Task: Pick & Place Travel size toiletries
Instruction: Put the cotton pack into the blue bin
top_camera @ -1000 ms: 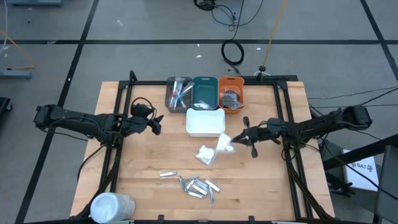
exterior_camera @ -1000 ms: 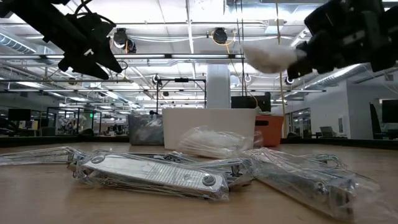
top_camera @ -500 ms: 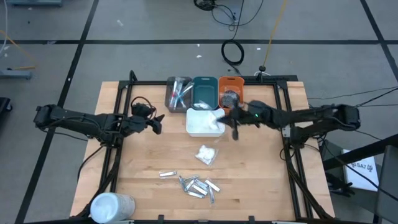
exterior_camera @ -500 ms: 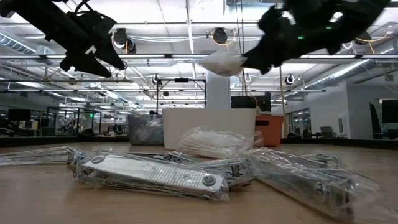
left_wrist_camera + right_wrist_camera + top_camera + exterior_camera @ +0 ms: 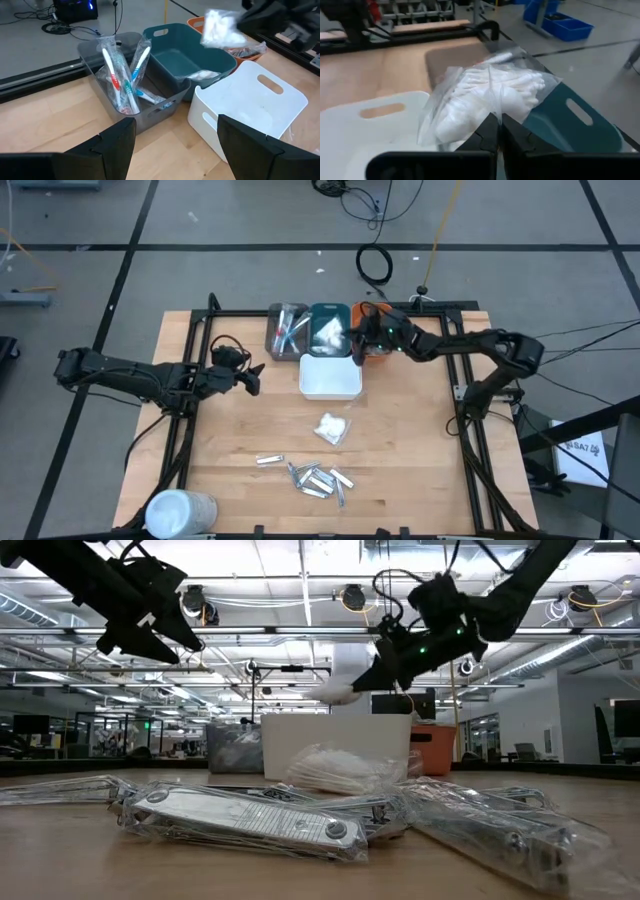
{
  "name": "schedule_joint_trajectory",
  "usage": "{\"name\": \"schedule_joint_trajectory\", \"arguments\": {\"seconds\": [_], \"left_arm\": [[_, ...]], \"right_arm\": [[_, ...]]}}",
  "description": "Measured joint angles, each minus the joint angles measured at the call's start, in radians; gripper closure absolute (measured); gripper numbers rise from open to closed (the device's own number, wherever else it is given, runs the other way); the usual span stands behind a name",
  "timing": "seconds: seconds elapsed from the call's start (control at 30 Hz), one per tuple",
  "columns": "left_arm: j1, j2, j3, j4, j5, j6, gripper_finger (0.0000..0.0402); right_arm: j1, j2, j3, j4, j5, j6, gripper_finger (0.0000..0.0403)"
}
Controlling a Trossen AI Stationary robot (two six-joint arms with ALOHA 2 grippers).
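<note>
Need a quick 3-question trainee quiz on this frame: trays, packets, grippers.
1. True or false: the right gripper holds a white packet over the teal tray.
2. Which tray holds the toothbrushes? A) white B) grey C) orange
3. Fill in: the left gripper hangs beside the trays, jaws ____.

Key: 1 true; 2 B, the grey tray; 3 open.

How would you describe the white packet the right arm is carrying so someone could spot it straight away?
Find the row of trays at the table's far edge; over the teal tray, the right gripper holds a clear bag of white pieces. Unlike the similar packet lying mid-table, this one hangs in the air.
</note>
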Motion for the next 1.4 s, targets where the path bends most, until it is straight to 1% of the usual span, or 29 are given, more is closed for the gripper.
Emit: {"name": "schedule_joint_trajectory", "arguments": {"seconds": [0.13,0.27,0.37,0.47,0.7,0.73,0.8,0.87,0.97,1.03,1.1,1.2,1.3,1.4], "left_arm": [[0.0,0.0,0.0,0.0,0.0,0.0,0.0128],[0.0,0.0,0.0,0.001,0.0,0.0,0.0128],[0.0,0.0,0.0,0.001,-0.011,0.001,0.0128],[0.001,0.0,0.0,0.003,-0.026,0.001,0.0128],[0.001,0.0,0.0,0.003,-0.012,0.001,0.0128],[0.001,0.0,0.0,0.004,0.004,0.001,0.0128],[0.001,0.0,0.0,0.02,0.061,0.0,0.0128],[0.001,0.012,0.0,0.069,0.164,0.024,0.0128],[-0.014,0.067,0.0,0.218,0.321,0.13,0.0128],[-0.043,0.124,0.001,0.358,0.38,0.223,0.0128],[-0.073,0.196,0.004,0.483,0.398,0.308,0.0128],[-0.109,0.332,0.03,0.581,0.401,0.383,0.0128],[-0.132,0.463,0.09,0.59,0.418,0.39,0.0128],[-0.147,0.6,0.166,0.588,0.453,0.386,0.0128]], "right_arm": [[-0.026,0.038,0.0,0.032,0.0,-0.002,0.0398],[-0.032,0.045,0.0,0.039,0.0,-0.002,0.0391],[-0.032,0.045,0.0,0.035,-0.002,-0.002,0.0374],[-0.031,0.045,0.0,0.035,-0.006,-0.022,0.0338],[-0.031,0.026,0.0,0.023,-0.008,0.004,0.0228],[-0.03,0.012,0.0,0.021,-0.011,0.007,0.0216],[-0.027,-0.024,0.0,0.023,-0.053,0.006,0.0198],[-0.024,-0.069,0.0,0.005,-0.12,0.014,0.0186],[-0.018,-0.154,0.0,-0.022,-0.24,0.067,0.0177],[-0.017,-0.217,0.0,-0.071,-0.308,0.109,0.0175],[-0.014,-0.276,0.0,-0.122,-0.363,0.14,0.0175],[-0.009,-0.366,0.0,-0.22,-0.423,0.158,0.0179],[0.007,-0.453,0.0,-0.319,-0.45,0.141,0.0184],[0.032,-0.549,0.0,-0.425,-0.448,0.067,0.019]]}}
